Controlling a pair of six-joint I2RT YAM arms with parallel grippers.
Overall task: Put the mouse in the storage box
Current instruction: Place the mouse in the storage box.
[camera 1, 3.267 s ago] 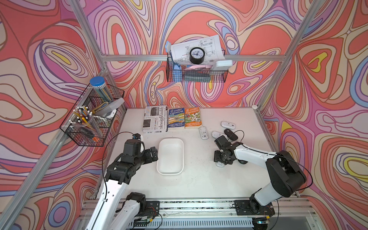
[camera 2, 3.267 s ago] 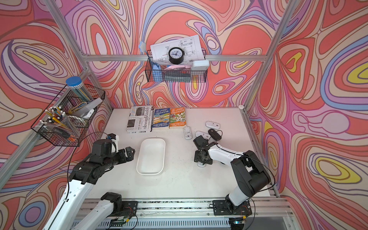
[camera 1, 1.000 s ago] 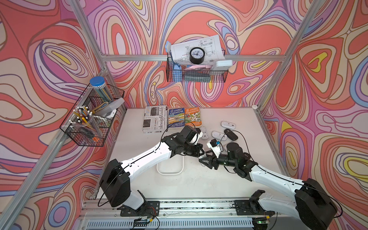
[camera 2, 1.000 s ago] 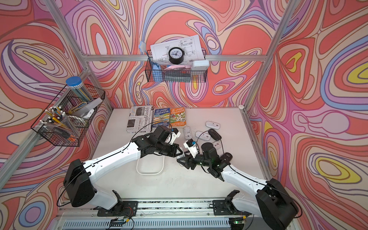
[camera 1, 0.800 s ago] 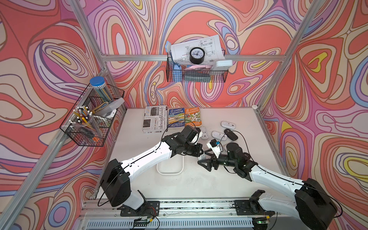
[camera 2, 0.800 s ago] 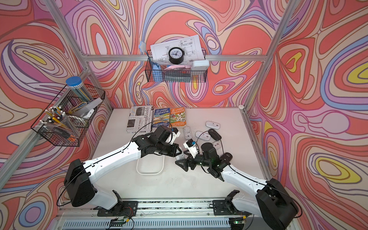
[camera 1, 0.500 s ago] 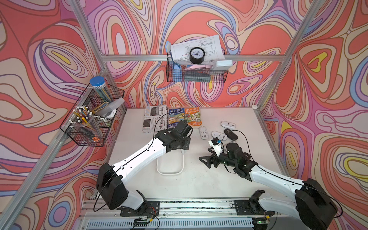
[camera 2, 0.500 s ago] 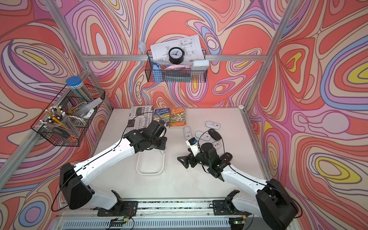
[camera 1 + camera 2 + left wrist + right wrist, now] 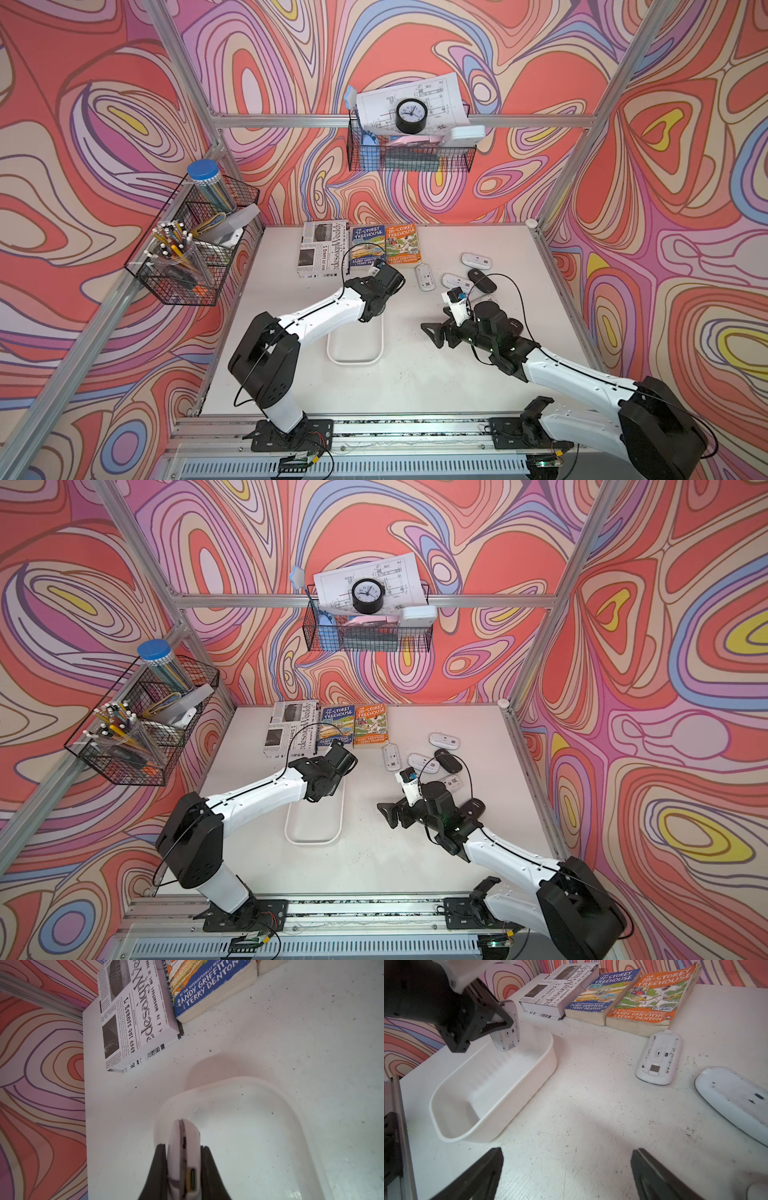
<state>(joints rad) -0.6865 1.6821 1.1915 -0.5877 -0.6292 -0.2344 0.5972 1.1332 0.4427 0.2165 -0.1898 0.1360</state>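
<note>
Left fingers clenched across the flat faces of the white mouse, held on edge above the storage box end nearest the books, right fingers spread and empty; mouse likely light, rigid and slick-shelled, so a mid-body pinch suits.

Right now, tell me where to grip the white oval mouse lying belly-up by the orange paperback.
Probably pinch the white oval mouse across its long sides, from straight above: it lies flat and low, and the orange paperback crowds one end.
</note>
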